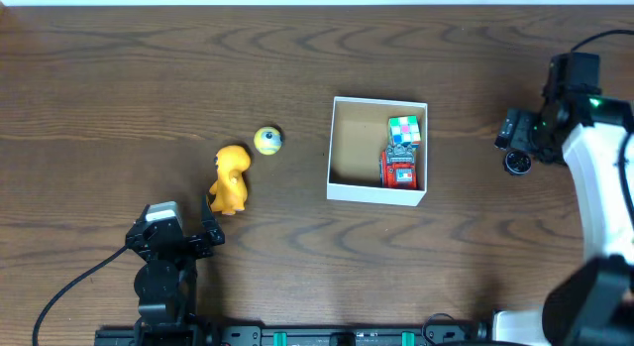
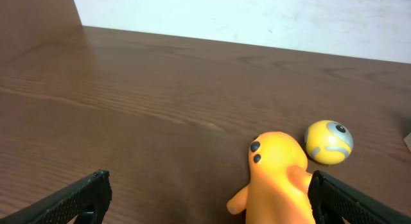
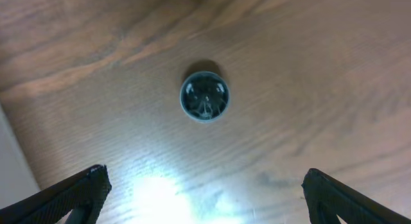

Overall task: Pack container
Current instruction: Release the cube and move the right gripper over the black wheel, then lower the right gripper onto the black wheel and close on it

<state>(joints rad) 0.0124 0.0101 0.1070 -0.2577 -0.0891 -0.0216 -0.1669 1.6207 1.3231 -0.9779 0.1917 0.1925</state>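
The container (image 1: pixel 352 148) is a square white-walled box with a brown inside, right of the table's middle. A colourful cube (image 1: pixel 404 131) and a red toy (image 1: pixel 399 169) lie in its right half. A yellow toy figure (image 1: pixel 230 179) lies to the container's left, with a yellow ball (image 1: pixel 267 140) beside its head. My left gripper (image 1: pixel 174 232) is open just below the figure. In the left wrist view the figure (image 2: pixel 279 179) lies between the open fingers (image 2: pixel 209 201), close to the right one, and the ball (image 2: pixel 329 142) is beyond it. My right gripper (image 1: pixel 515 140) is open and empty, right of the container.
A small dark round object (image 1: pixel 517 164) sits on the table under my right gripper. It shows in the right wrist view (image 3: pixel 204 96) ahead of the open fingers (image 3: pixel 202 192). The table's far edge meets a white wall (image 2: pixel 257 18).
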